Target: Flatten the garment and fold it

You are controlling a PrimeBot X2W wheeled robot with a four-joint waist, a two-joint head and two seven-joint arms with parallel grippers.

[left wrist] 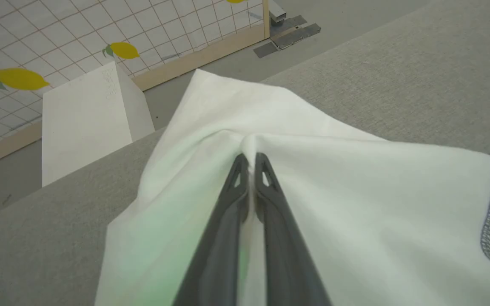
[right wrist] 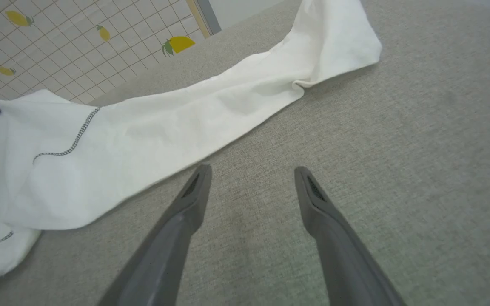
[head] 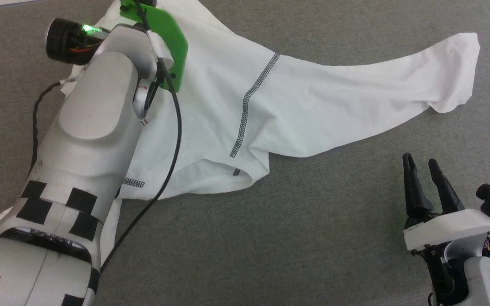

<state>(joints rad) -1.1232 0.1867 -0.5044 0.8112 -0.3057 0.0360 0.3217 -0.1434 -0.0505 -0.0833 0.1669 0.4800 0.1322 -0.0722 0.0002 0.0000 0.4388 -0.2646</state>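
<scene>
The garment [head: 313,102] lies crumpled and unfolded on the grey bench [head: 313,238]; left tool [left wrist: 250,160] clamped on a pinch of it, right tool [right wrist: 251,174] apart, flattening seems barely begun

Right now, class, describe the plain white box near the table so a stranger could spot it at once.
Start at the grey cloth-covered table, where a thin white T-shirt with dark zigzag seams lies crumpled. Just past the table's edge, in front of the lemon-patterned tiled wall, stands the white box. Unlike the soft shirt, it has flat faces and sharp straight edges.
</scene>
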